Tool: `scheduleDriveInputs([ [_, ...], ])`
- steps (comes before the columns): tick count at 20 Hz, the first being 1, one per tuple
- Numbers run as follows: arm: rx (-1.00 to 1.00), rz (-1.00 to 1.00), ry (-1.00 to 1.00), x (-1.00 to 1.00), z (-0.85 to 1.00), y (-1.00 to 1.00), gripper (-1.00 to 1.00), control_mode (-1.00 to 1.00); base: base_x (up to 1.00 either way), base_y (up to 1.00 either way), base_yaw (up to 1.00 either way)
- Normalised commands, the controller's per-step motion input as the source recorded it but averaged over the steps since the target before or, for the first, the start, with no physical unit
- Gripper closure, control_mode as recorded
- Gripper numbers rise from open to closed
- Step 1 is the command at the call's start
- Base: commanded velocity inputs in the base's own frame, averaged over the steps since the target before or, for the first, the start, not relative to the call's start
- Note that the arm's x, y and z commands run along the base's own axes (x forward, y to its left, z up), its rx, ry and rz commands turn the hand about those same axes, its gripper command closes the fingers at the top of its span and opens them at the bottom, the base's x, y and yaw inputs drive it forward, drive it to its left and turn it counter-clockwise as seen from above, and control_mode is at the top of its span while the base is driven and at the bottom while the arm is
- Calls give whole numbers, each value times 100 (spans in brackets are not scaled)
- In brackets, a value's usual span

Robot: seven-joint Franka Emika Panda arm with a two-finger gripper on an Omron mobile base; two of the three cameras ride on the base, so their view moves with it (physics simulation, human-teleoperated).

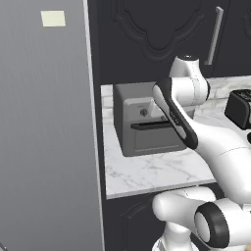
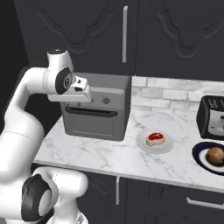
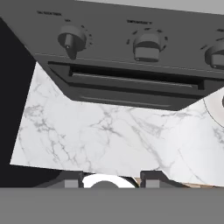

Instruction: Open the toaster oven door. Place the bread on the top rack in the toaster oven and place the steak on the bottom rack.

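One closed toaster oven door (image 1: 149,137) fronts the toaster oven (image 1: 135,98) on the worktop (image 1: 147,171) in the left base view. Right base view: pincer (image 2: 86,97) hovers before the oven's knob panel, steak (image 2: 155,138) and bread (image 2: 215,155) plated right of the oven. Hand view: handle (image 3: 131,81) just below the knobs, finger spread cannot be told; door-opening step, next calls for dropping onto the handle.

The toaster oven (image 2: 98,111) stands at the back left of the counter (image 2: 109,159), against the wall, its door (image 2: 89,122) shut and facing forward — the handle (image 2: 91,112) runs across just below the knobs (image 3: 146,46). To its right, apart from it, the steak (image 2: 155,138) lies on a plate (image 2: 154,146). Further right the bread (image 2: 215,155) sits on another plate (image 2: 200,162), in front of the toaster (image 2: 211,117) — the gripper (image 2: 83,92) hangs before the oven's upper front
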Motion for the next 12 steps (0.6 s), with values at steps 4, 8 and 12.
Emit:
scheduleDriveInputs([
  [4,0,0,0,0,0,0,-100,-100,0,0,0],
  [8,0,0,-1,0,0,0,-100,-100,0,0,0],
  [12,2,0,-9,-1,-5,-11,-100,-100,0,0,0],
])
